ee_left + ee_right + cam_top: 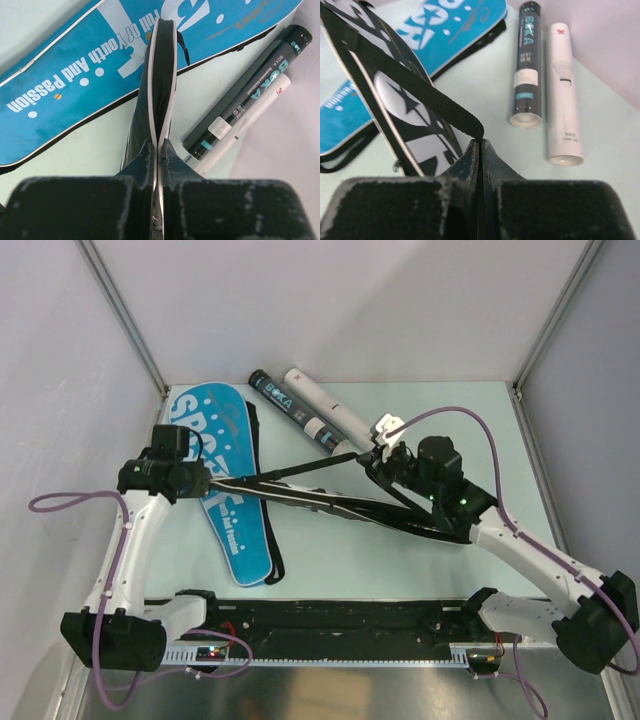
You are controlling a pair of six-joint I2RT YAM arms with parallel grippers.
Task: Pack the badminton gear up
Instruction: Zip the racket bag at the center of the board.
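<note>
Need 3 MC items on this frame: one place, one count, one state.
1. The black tube: A) stands upright alone B) lies beside the white tube C) is in a gripper.
2. Tubes in view: A) one B) two C) four.
3. The right gripper is: A) open above the tubes B) shut on a tube C) shut on the strap of the black bag.
Answers: 1 B, the two lie side by side; 2 B, one black and one white; 3 C, its fingers pinch the strap.
</note>
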